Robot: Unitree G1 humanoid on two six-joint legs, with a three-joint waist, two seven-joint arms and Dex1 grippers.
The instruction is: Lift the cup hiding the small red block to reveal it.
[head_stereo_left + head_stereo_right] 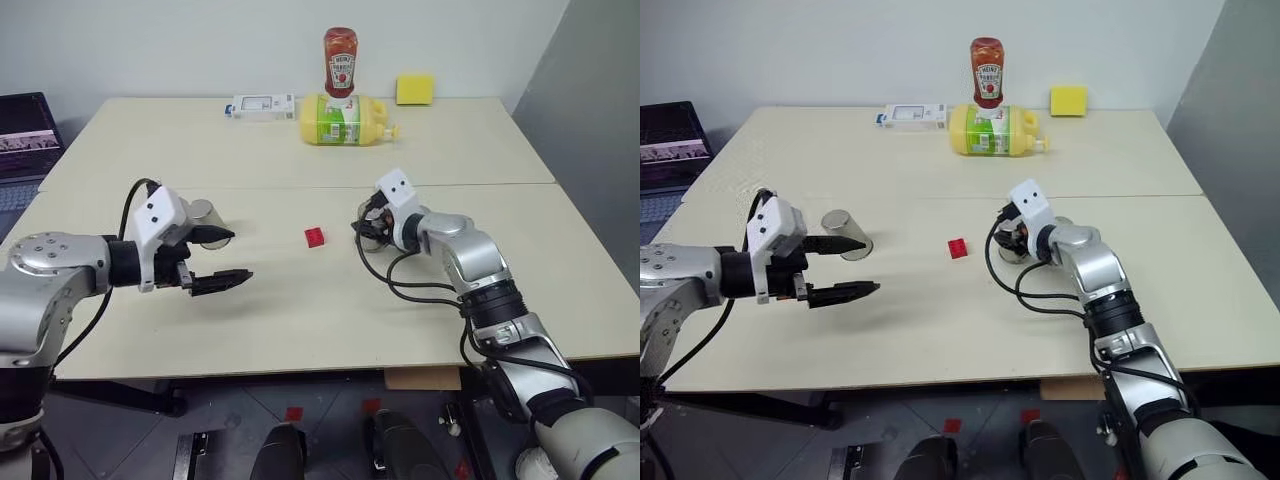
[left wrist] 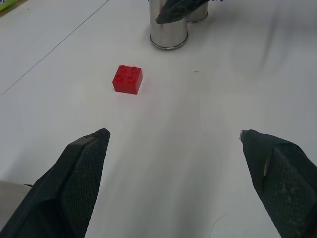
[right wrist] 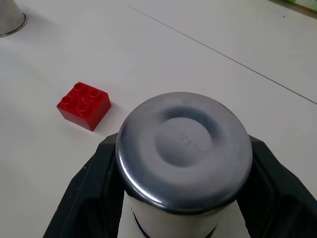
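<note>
So the small red plastic brick with studs on top [image 1: 314,236] is sitting out in the open on the pale beige table [image 1: 300,330], nothing covering it at all. Using that brick as the reference: the right end effector [image 1: 371,229] is just off to its right side, with both black fingers clamped around an upside-down silver metal cup [image 3: 184,163], its dented base facing up toward the wrist camera; can't tell whether the cup's rim is touching the table or not. In the left wrist view there's a second silver cup [image 2: 198,13] standing right behind the held one. Over on the brick's left, well apart from it, the left end effector [image 1: 222,260] hangs above the table with its two black fingers [image 2: 79,173] spread wide and nothing between them, pointing roughly toward the brick. Right beside that left end effector, a bit farther back, stands another upside-down silver metal cup [image 1: 846,234]. Way behind the brick at the far end of the table there's a yellow plastic bottle lying on its side [image 1: 343,120], a red ketchup bottle [image 1: 340,61] standing on its cap, a yellow sponge [image 1: 414,89] and a flat white box [image 1: 260,106]. A dark laptop [image 1: 25,135] sits off the table's far left corner.
</note>
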